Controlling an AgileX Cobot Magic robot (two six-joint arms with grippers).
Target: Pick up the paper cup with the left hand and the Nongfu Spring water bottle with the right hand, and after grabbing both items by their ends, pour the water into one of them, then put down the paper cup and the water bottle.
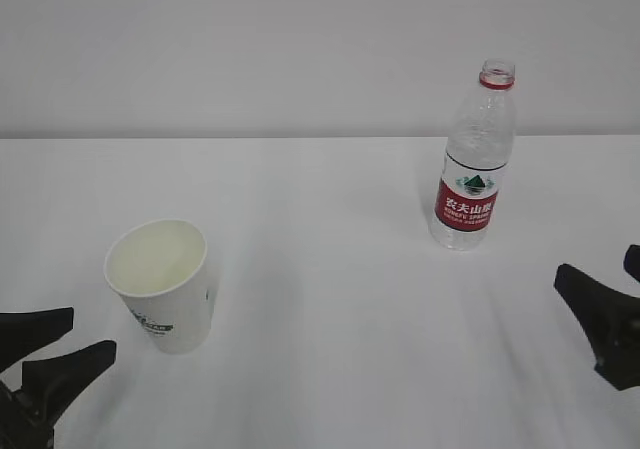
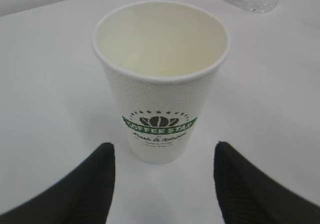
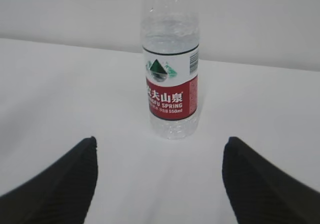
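The work surface is a plain white table (image 1: 320, 269), matte and unmarked, extending across the full width of the exterior view. Behind it stands a pale grey wall (image 1: 250, 49); the two meet along a straight horizontal line at the table's far edge.

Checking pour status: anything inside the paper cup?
The paper cup shows only a bare cream inner wall and bottom; no pool is discernible, though clear water would be hard to spot. Nothing covers its mouth.
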